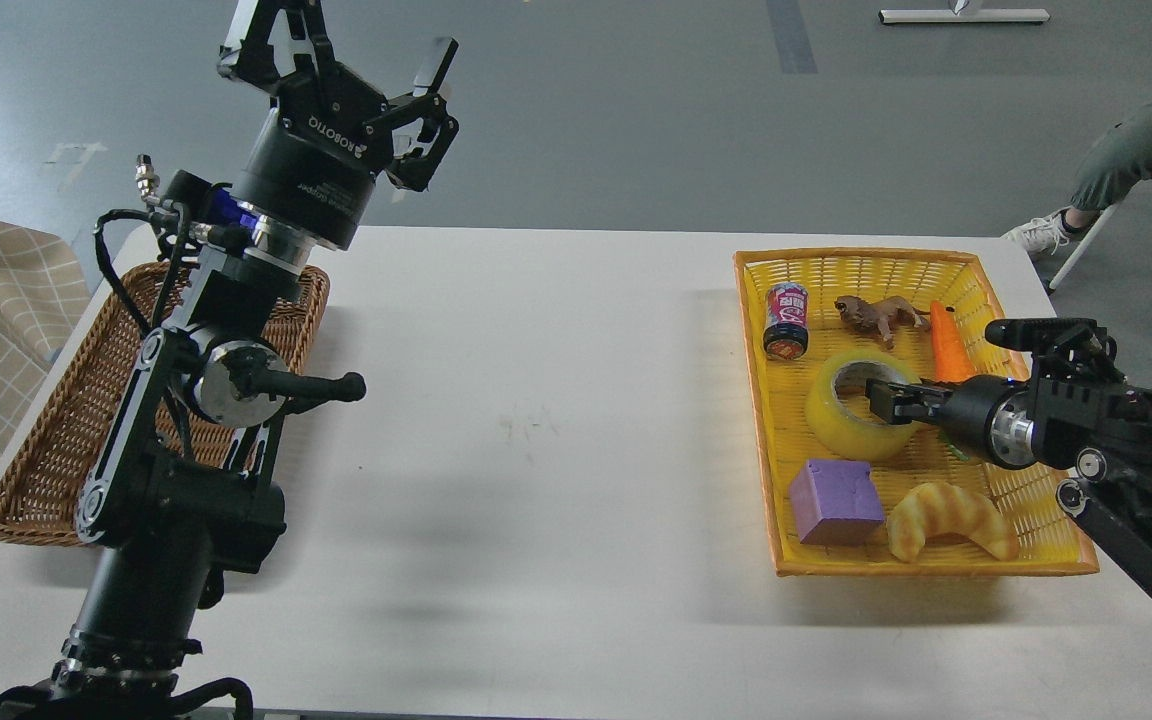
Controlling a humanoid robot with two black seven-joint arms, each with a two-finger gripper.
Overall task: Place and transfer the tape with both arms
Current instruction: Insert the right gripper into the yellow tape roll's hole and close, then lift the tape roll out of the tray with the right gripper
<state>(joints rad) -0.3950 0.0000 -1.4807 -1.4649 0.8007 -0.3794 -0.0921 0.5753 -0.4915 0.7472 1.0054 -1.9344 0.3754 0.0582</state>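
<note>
Tape (861,405) in yellow basket (936,262), right gripper (886,398) at its rim, grip unclear; left gripper (361,55) spread

Around the right hand (881,398), can (786,320), carrot (948,345), cube (835,501) and croissant (948,520) crowd the tape (841,420); leftward the desk (536,420) lies bare.

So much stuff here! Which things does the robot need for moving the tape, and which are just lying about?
Needed:
tape
right gripper, at the tape
left gripper, raised, open

Lying about:
yellow basket
can
toy animal
carrot
purple block
croissant
wicker basket
</note>
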